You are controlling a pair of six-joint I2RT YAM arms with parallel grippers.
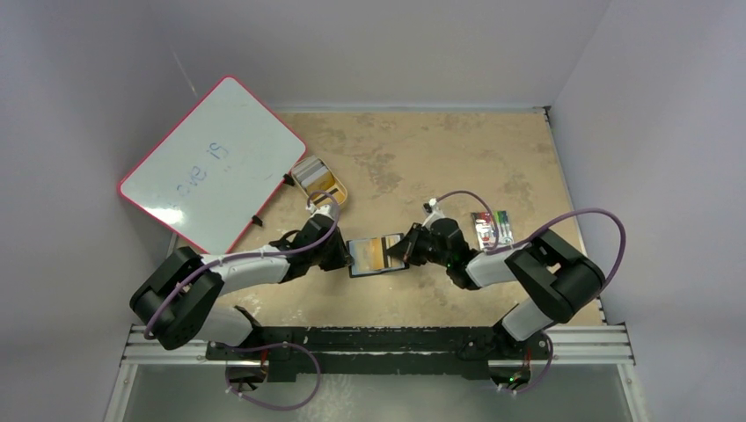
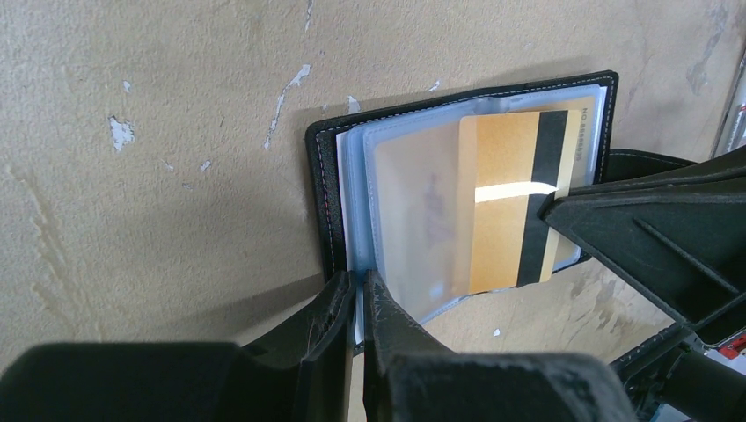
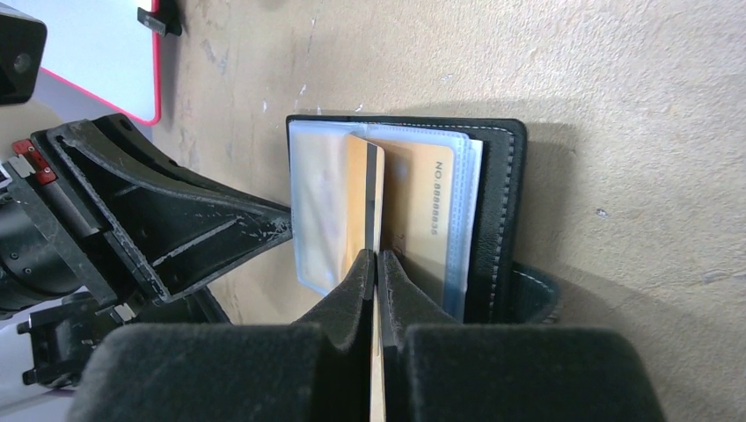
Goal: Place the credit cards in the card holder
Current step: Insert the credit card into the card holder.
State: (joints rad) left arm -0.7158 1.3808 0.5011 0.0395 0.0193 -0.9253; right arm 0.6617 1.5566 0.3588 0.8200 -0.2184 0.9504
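The black card holder (image 1: 376,255) lies open at the table's middle, its clear blue-tinted sleeves showing. My left gripper (image 2: 359,286) is shut on the near edge of the card holder's sleeve pages (image 2: 387,202), by its black cover (image 2: 324,176). My right gripper (image 3: 376,259) is shut on a gold credit card (image 3: 362,193) with a black stripe, held on edge and partly inside a clear sleeve; it also shows in the left wrist view (image 2: 501,211). A second gold card (image 3: 422,202) sits in a sleeve of the card holder (image 3: 501,211). The snap tab (image 3: 537,290) lies at its right.
A pink-rimmed whiteboard (image 1: 211,163) leans at the back left. A gold oval tin (image 1: 318,180) with pale items stands beside it. A small multicoloured striped item (image 1: 493,227) lies just behind the right arm. Walls close in on both sides.
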